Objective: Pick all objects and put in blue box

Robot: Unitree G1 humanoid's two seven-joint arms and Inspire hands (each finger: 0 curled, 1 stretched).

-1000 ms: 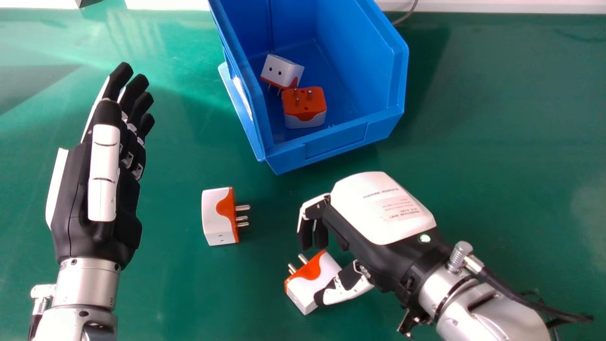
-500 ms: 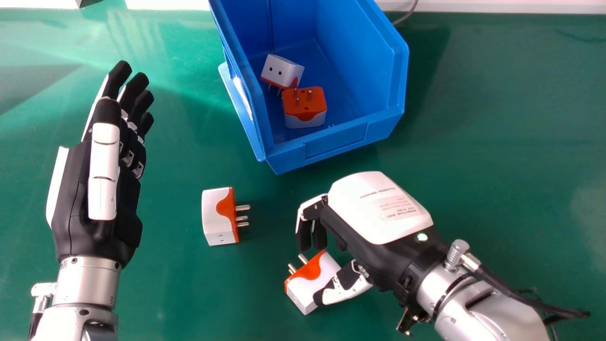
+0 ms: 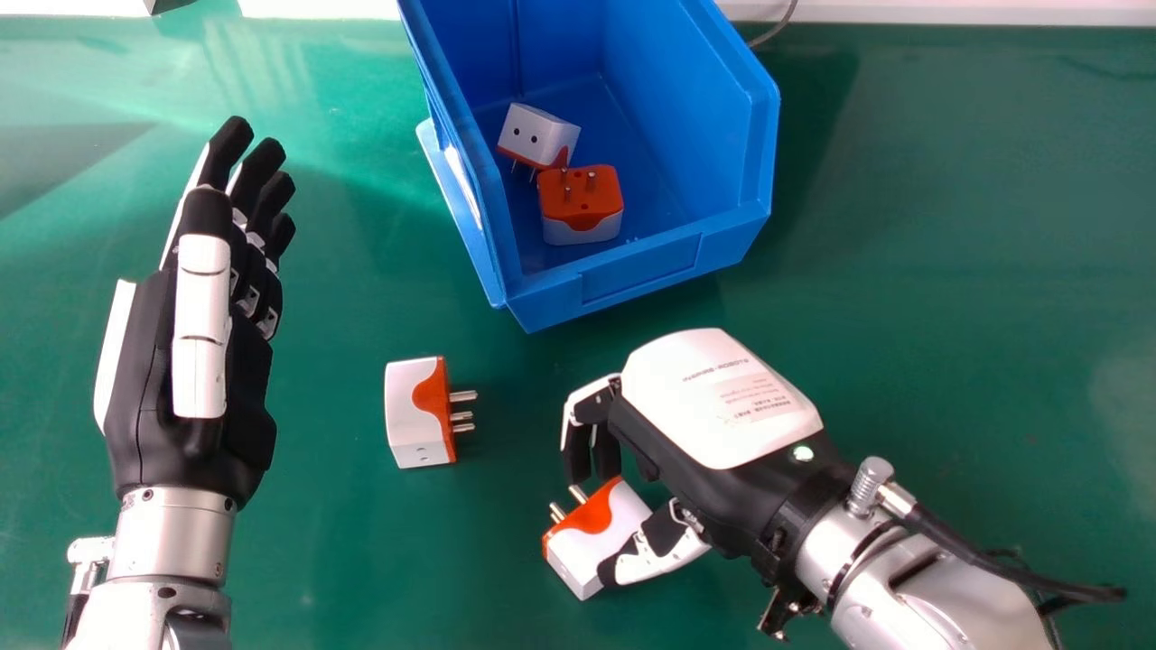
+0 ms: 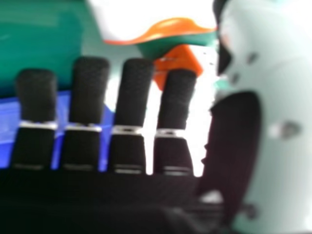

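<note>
Over the table's left side, my left hand (image 3: 194, 361) is held with its fingers straight and nothing in it. My right hand (image 3: 713, 397) is low over the front of the table, fingers loosely bent downward, its thumb against a white and orange plug adapter (image 3: 601, 533) lying on the table. In the right hand view, the fingers of my right hand (image 4: 131, 92) look nearly straight, with the white and orange adapter (image 4: 151, 19) beyond them. A second adapter (image 3: 415, 411) lies between my hands, prongs facing right. The blue box (image 3: 641, 271) holds a white adapter (image 3: 542, 134) and an orange-topped one (image 3: 581, 203).
The blue box stands at the back centre of the green table (image 3: 948, 226), its low front wall facing me. A cable (image 3: 777, 27) runs behind the box. Green tabletop shows to the right of the box and between my left hand and the box.
My right hand has hardly moved, its fingers still close to the adapter's prong side. My left hand has hardly moved either. The adapters have not moved.
</note>
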